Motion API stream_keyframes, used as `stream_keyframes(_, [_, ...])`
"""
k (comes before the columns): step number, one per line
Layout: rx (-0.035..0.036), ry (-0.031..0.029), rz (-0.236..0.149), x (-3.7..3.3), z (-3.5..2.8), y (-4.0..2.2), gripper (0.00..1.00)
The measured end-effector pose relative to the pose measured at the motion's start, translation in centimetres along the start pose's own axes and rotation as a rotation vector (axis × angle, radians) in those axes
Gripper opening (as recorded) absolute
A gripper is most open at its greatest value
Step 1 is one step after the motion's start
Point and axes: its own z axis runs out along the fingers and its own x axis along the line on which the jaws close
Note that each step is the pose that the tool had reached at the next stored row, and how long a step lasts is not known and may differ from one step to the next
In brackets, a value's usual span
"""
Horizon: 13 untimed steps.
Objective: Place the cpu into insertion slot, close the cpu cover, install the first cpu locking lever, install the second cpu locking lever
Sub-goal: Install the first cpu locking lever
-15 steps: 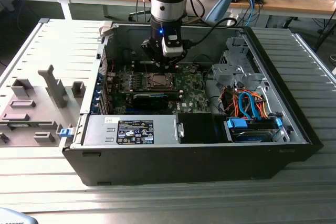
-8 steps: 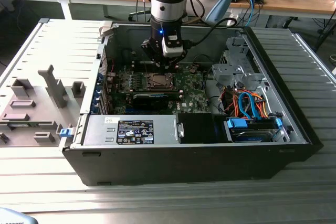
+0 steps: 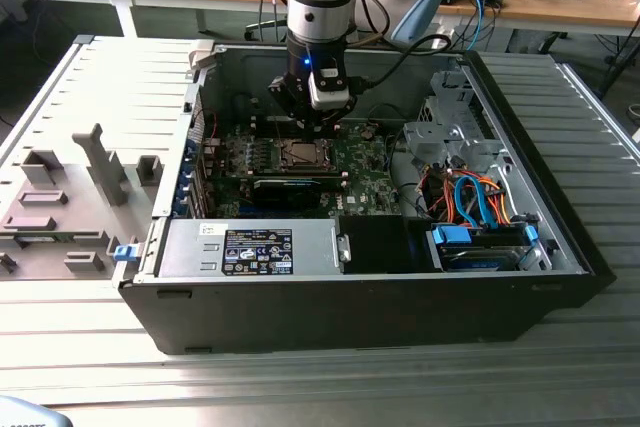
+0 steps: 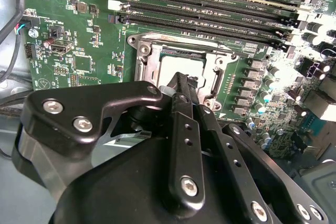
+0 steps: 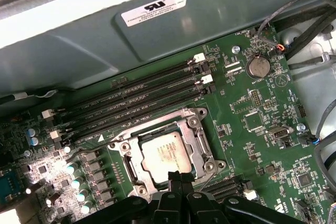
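The gripper [image 5: 178, 178] has its fingers pressed together, empty, tips above the slot [image 5: 165, 156]. The cpu [image 5: 167, 153] sits flat inside the slot, with the cover [image 5: 195, 129] apparently framing it, in the middle of the board [image 5: 252, 124]. My judgement: closing work goes best with slow downward pressure, tips kept off the chip face and clear of the memory slots [image 5: 136, 106].

Matt silvery metal cpu [image 5: 167, 153]; seemingly glossy black gripper [image 4: 181, 90].
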Motion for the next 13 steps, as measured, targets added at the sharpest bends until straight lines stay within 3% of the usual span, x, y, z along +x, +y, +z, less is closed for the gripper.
stream_keyframes(13, [-0.0002,-0.0005,-0.018,-0.13,0.61,-0.34,0.11])
